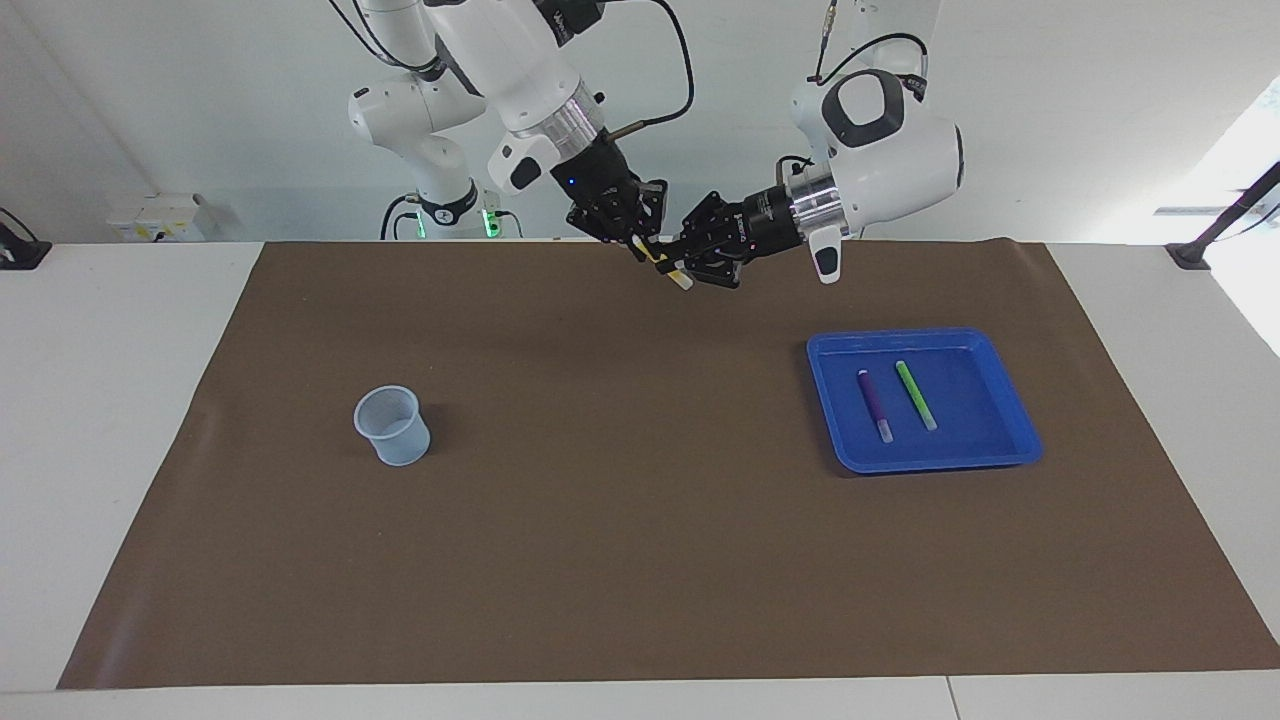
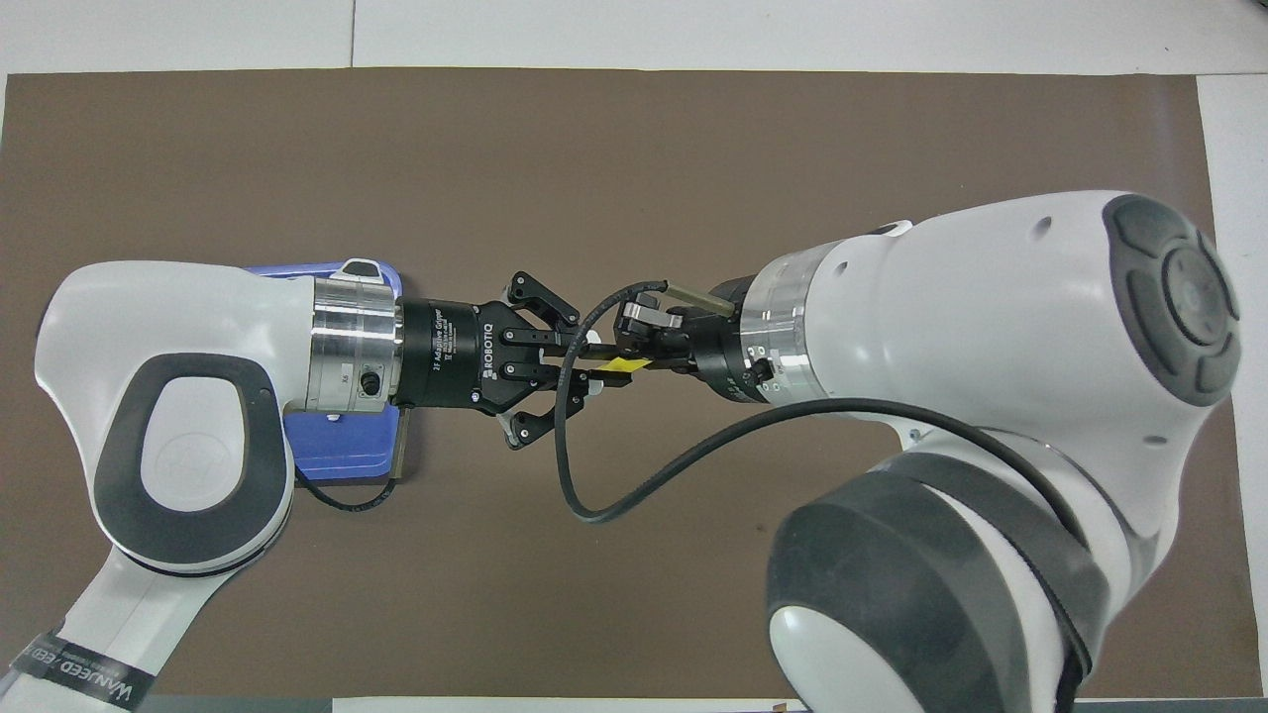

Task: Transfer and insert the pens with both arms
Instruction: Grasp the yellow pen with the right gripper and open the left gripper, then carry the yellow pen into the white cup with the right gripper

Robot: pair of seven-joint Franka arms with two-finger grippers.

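A plain white wall [image 1: 1080, 120] closes the scene at the robots' end of a white table [image 1: 110, 400], whose top is made of panels with thin seams. A brown mat [image 1: 640, 560] covers most of the tabletop, leaving white margins at both ends and along the edges. Bright daylight enters from a window [image 1: 1262, 150] at the left arm's end of the table. A white socket box [image 1: 160, 218] sits against the wall toward the right arm's end. Black clamp mounts [image 1: 1195, 250] grip the table's corners nearest the wall.
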